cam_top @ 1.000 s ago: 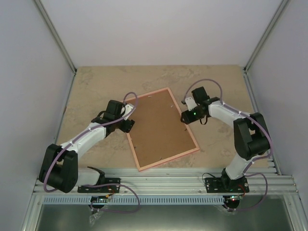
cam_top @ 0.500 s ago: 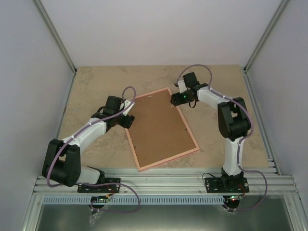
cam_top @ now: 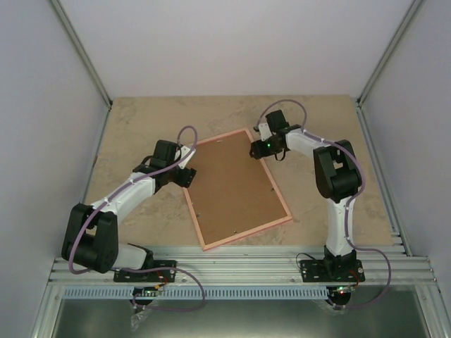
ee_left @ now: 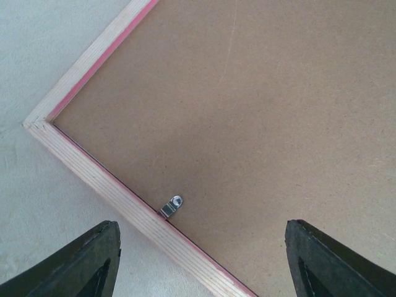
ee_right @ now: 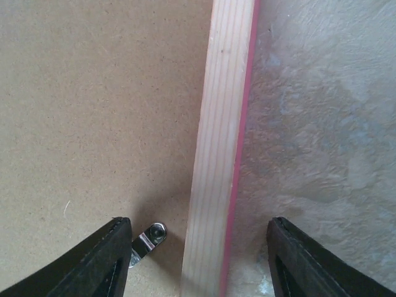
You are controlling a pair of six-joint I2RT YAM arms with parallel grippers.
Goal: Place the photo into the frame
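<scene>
The pink-edged frame [cam_top: 246,234] lies face down in the middle of the table, its brown backing board [cam_top: 236,186] up. The photo is hidden or out of view. My left gripper [cam_top: 189,171] is open and empty, hovering above the frame's left rail [ee_left: 124,198] near the far-left corner, with a small metal tab [ee_left: 172,206] below it. My right gripper [cam_top: 259,146] is open and empty, straddling the right rail [ee_right: 223,124] near the far-right corner, next to another metal tab [ee_right: 148,238].
The beige tabletop [cam_top: 141,120] is bounded by white walls at the left, back and right, and by a metal rail [cam_top: 239,267] at the near edge where the arm bases stand. Several small tabs line the board's edges.
My right gripper has moved along the frame's right rail away from the bases, toward the far-right corner. My left gripper has shifted slightly farther along the left rail. The frame has not moved.
</scene>
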